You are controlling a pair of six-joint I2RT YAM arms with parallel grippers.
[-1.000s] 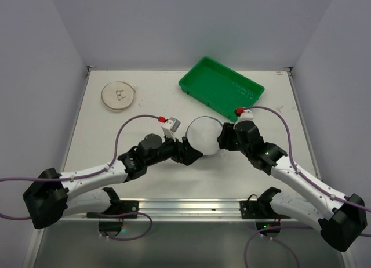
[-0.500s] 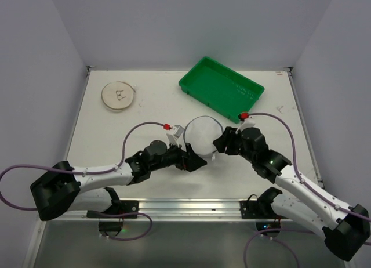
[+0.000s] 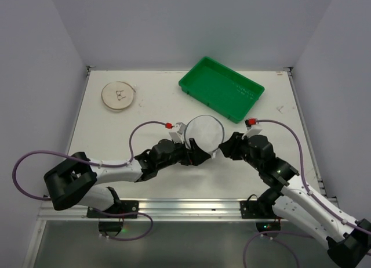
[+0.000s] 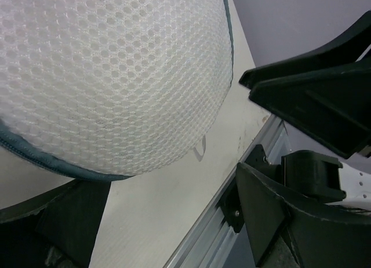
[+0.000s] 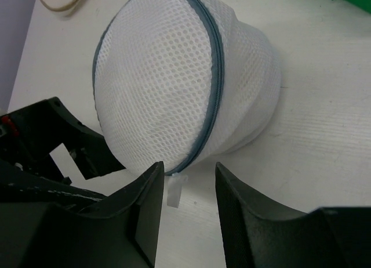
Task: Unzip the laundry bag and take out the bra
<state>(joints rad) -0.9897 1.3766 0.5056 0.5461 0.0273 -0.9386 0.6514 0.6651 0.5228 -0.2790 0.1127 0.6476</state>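
A: Why is the laundry bag (image 3: 204, 133) stood on its edge and not laid flat on the worktop (image 3: 156, 100)?

B: It is judged to be tipped up so that the dark zipper rim (image 5: 210, 76) is presented to the right arm; the bag looks to be steadied from the near left by the left claw (image 4: 174, 175), which is spread wide; the bag's lower curve is seen over one of its fingers (image 4: 64, 216), yet nothing is clamped there.

A: And where is the bag found relative to the right claw (image 5: 189, 169)?

B: Just beyond it; that claw is held apart too, and nothing is gripped; the small white pull tab (image 5: 175, 191) hangs from the lowest part of the rim and is framed between the two fingertips, seemingly touching neither; a closing on the tab is what the next move is thought to call for.

A: Can the bra be made out?

B: It cannot; only white mesh is shown, and the zipper is shut along the stretch that is visible, so the bra is presumed to be inside.
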